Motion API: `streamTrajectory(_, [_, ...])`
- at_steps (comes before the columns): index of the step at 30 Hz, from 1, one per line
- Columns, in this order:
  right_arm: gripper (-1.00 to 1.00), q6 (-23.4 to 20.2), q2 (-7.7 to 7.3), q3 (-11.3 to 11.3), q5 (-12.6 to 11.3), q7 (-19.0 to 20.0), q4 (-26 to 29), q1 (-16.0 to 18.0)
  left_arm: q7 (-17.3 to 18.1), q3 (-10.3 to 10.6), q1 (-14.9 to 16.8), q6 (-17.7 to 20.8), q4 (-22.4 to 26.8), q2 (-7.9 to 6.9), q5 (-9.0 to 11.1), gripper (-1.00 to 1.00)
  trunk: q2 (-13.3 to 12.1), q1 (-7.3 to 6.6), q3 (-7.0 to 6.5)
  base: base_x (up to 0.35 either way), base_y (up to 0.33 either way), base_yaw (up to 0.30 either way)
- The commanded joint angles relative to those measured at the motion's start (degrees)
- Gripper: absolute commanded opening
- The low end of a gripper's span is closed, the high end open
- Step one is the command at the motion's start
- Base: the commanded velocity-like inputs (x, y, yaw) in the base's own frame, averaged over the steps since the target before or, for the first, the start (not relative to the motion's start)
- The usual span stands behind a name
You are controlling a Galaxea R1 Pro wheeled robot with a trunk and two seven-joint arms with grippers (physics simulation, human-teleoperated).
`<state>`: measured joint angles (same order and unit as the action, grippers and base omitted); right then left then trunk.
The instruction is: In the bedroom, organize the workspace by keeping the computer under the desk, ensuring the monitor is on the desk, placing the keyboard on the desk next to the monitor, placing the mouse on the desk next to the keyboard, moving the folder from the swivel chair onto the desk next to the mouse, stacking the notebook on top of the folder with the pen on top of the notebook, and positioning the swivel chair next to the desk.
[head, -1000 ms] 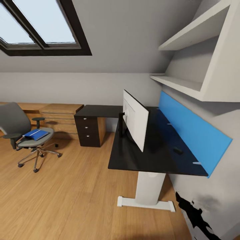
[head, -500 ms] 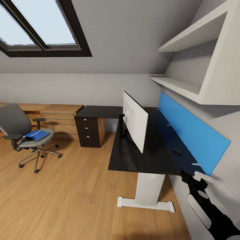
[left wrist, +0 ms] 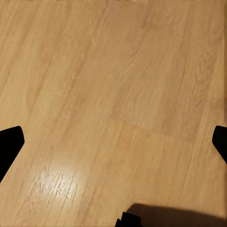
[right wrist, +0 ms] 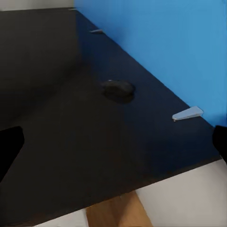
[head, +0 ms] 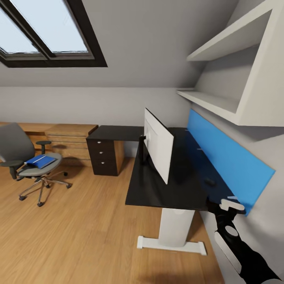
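While your right end effector (head: 227,206), fingers apart and empty, rises lower right toward the mouse (right wrist: 118,88) on the bench (head: 165,189), the folder (head: 39,160) waits on the swivel chair (head: 27,157) at left.

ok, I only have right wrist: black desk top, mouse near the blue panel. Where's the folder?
Observer: In the head view, the folder lies on the seat of the swivel chair, across the floor from the desk.
Operator: Monitor on the desk?
Observer: Yes. The monitor stands upright on it, white back toward the head camera, and the mouse is on its far side.
Operator: Left gripper?
Observer: In the left wrist view, the left gripper is over bare wood floor, fingertips wide apart, holding nothing.
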<state>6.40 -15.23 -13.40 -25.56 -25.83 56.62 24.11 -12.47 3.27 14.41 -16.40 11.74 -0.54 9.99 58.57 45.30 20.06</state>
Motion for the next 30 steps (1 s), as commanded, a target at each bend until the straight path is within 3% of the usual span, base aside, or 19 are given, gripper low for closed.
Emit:
streamTrajectory(1, [1.0, 1.68, -0.06, -0.34, -0.58, -0.36, -0.03, 0.06, -0.23, 0.35, 0.06, -0.21, -0.01, -0.17, 0.52, 1.0, 0.04, 0.03, 0.07, 0.254, -0.145, 0.0])
streamTrajectory(8, [1.0, 3.71, 0.01, -0.39, -0.49, -0.36, -0.45, 0.06, -0.41, 0.22, 0.05, -0.21, -0.04, -1.11, 0.62, 1.0, 0.04, 0.03, 0.07, 0.264, -0.151, 0.0])
streamTrajectory(9, [1.0, 6.89, -0.09, -0.33, -0.17, -0.28, -3.31, 0.06, -0.21, -2.03, 0.06, -0.21, -0.03, -3.38, 5.88, 1.0, 0.04, 0.03, 0.07, 0.243, -0.158, 0.0])
streamTrajectory(11, [1.0, 8.81, -0.12, -0.34, -0.13, -0.28, -4.62, 0.06, -0.15, -2.45, 0.05, -0.26, 0.0, -3.81, 7.63, 1.0, 0.04, 0.03, 0.07, 0.166, -0.112, 0.0])
streamTrajectory(12, [1.0, 10.16, -0.14, -0.28, -0.11, -0.26, -7.99, 0.06, -0.11, -2.77, 0.04, -0.29, 0.03, -4.34, 8.76, 1.0, 0.04, 0.03, 0.07, 0.02, -0.013, 0.0])
streamTrajectory(17, [1.0, 10.39, -0.08, -0.23, -0.14, 0.94, -10.73, 0.12, -0.1, -3.71, 0.03, -0.3, 0.04, -5.2, 9.07, 1.0, 0.04, 0.03, 0.07, 0.007, -0.005, 0.0])
streamTrajectory(22, [1.0, 10.11, -0.06, -0.23, -0.19, 4.13, -12.51, 0.2, -0.02, -6.21, 0.07, -0.3, 0.04, -5.82, 9.11, 1.0, 0.04, 0.03, 0.07, 0.001, 0.0, 0.0])
streamTrajectory(30, [1.0, 9.3, -0.14, -0.23, -0.24, 9.92, -19.15, 1.8, 0.06, -7.22, 0.07, -0.3, 0.04, -5.87, 9.09, 1.0, 0.04, 0.03, 0.07, 0.0, 0.0, 0.0])
